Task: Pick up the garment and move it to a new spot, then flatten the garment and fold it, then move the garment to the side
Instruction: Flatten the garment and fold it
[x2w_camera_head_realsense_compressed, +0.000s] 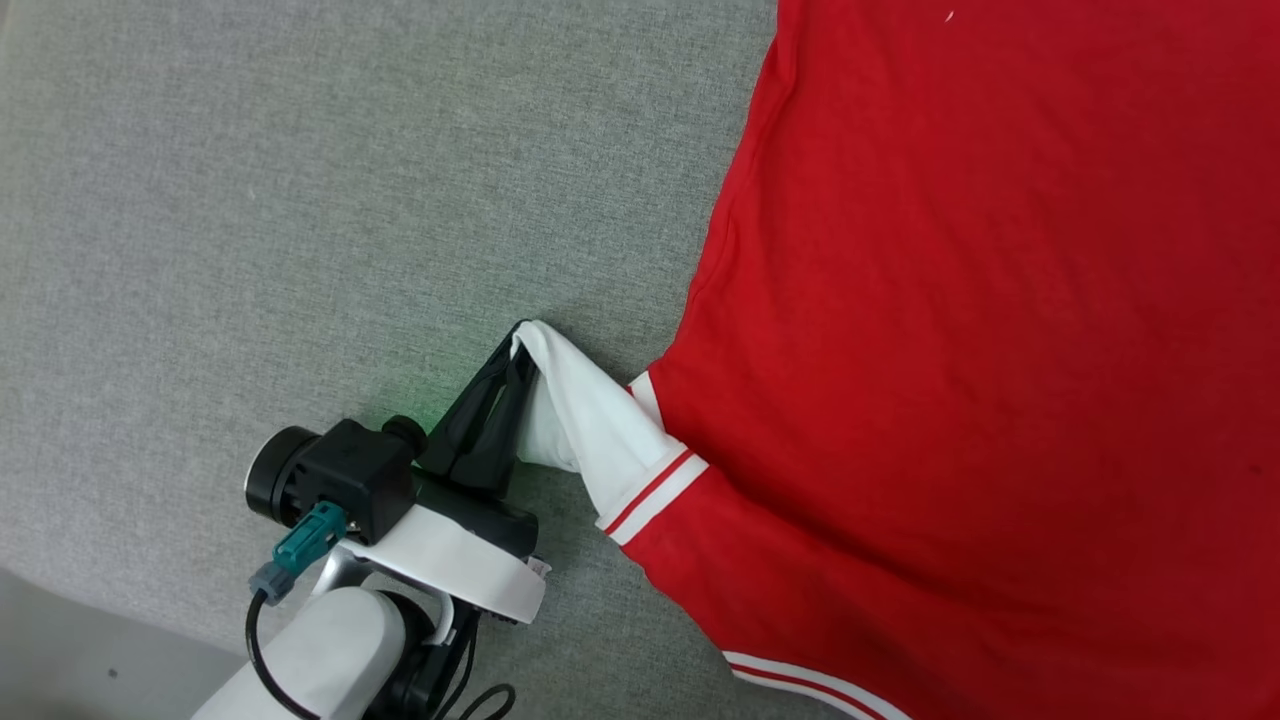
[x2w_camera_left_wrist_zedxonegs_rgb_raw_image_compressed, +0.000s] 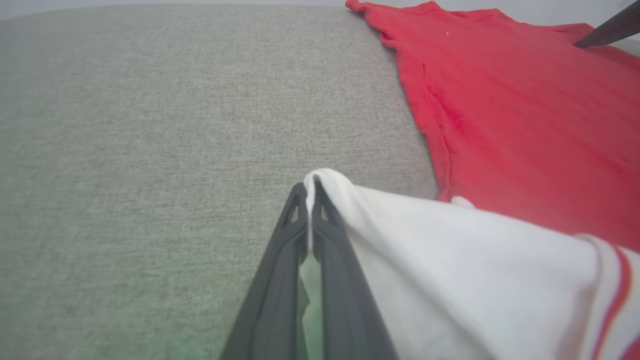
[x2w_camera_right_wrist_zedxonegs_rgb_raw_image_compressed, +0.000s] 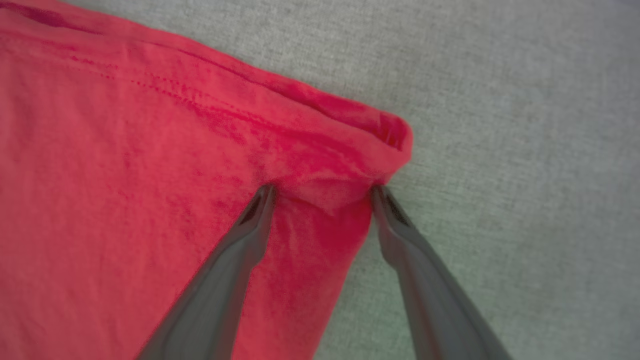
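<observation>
Pinching a fold of the white sleeve, the left gripper has its two dark fingers pressed together, and the sleeve is drawn out sideways from the shirt and lifted a little off the grey surface. In the left wrist view the cloth wraps over the tips of the fingers, and a red-and-white striped cuff shows at the lower right.

The shirt lies spread over the right part of the grey surface, its body flat with a few shallow creases. The side facing up is plain red, marked by one small white speck near the top. No writing can be read on it. A second striped band runs along the shirt's lower edge in the head view.

The right gripper stands spread wide at a corner of the shirt where the hem is rolled over. One fingertip rests on the red cloth and the other sits at its edge, with a small bunch of cloth between them.

Left of the shirt the grey surface lies open up to its far edge. Its near-left edge borders a paler strip.
</observation>
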